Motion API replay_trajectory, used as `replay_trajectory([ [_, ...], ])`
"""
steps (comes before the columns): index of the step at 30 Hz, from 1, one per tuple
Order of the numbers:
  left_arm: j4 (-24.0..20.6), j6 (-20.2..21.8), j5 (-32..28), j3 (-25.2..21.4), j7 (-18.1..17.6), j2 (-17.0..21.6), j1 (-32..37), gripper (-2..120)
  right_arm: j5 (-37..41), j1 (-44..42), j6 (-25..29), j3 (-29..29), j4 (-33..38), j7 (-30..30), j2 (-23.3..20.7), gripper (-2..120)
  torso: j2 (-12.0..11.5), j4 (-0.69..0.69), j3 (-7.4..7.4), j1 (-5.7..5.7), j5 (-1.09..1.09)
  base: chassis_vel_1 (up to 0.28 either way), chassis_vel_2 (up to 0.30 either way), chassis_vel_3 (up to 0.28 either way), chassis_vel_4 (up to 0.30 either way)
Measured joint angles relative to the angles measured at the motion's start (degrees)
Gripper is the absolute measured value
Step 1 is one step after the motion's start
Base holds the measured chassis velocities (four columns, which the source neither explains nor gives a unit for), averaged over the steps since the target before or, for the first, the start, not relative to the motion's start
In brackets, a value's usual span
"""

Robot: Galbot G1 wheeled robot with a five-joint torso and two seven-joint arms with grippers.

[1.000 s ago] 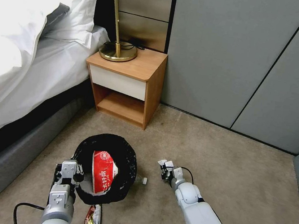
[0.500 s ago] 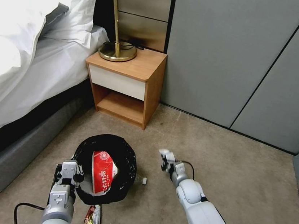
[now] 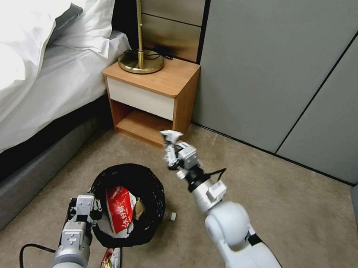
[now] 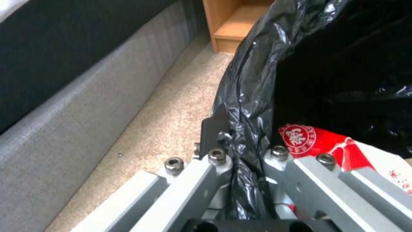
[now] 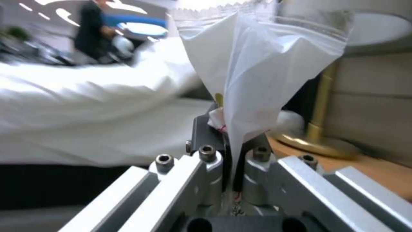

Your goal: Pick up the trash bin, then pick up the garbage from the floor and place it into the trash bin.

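Your right pincer (image 3: 169, 147), pinching a white plastic wrapper (image 5: 253, 80), is rising off the floor (image 3: 267, 192) since a second ago toward the trash bin (image 3: 128, 206), which your left pincer (image 3: 84, 210) is gripping by the bag-lined rim, so a drop looks near.

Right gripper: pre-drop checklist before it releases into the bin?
1. Right gripper pinching the clear plastic wrapper: ok.
2. Left gripper clamped on the trash bin rim: ok.
3. Right gripper over the bin opening: not ok, it is up beyond the far rim, toward the nightstand.
4. Space in the bin beside the red-and-white packet: ok.
5. Floor litter left: not ok, shiny wrapper by the near rim.
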Motion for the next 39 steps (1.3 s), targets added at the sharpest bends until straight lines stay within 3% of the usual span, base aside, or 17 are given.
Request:
replay_trajectory([
  [4, -0.1, 0.0, 0.1, 0.1, 0.0, -0.1, 0.1, 0, -1.4, -1.1, 0.2, -4.8, 1.3, -0.4, -0.2, 0, 0.0, 0.0, 0.0, 0.0, -0.01, 0.0, 0.0, 0.0, 0.0],
  [10, -0.7, -0.1, 0.5, 0.4, -0.1, -0.4, 0.6, 0, -4.1, 0.0, 1.6, -9.4, -8.9, 1.3, 1.5, 0, 0.0, 0.0, 0.0, 0.0, 0.0, 0.0, 0.0, 0.0, 0.0],
  [20, -1.0, -0.3, 0.7, 0.7, -0.3, -0.6, 0.5, 0, -4.3, 1.3, 1.2, -9.0, -17.2, 1.9, 2.8, 0, 0.0, 0.0, 0.0, 0.0, 0.0, 0.0, 0.0, 0.0, 0.0],
  [23, -1.0, -0.3, 0.7, 0.7, -0.4, -0.6, 0.3, 0, -4.6, 1.0, 1.1, -8.6, -17.8, 1.7, 2.9, 6, 0.0, 0.0, 0.0, 0.0, 0.0, 0.0, 0.0, 0.0, 0.0],
  [25, -0.9, -0.3, 0.7, 0.8, -0.4, -0.6, 0.1, 0, -4.7, 0.4, 1.1, -8.4, -18.2, 1.6, 2.8, 18, 0.0, 0.0, 0.0, 0.0, 0.0, 0.0, 0.0, 0.0, 0.0],
  [39, -0.9, -0.2, 0.7, 0.8, -0.4, -0.6, -0.3, 0, -6.2, -3.7, 2.0, -8.5, -16.4, 1.4, 1.0, 65, 0.0, 0.0, 0.0, 0.0, 0.0, 0.0, 0.0, 0.0, 0.0],
])
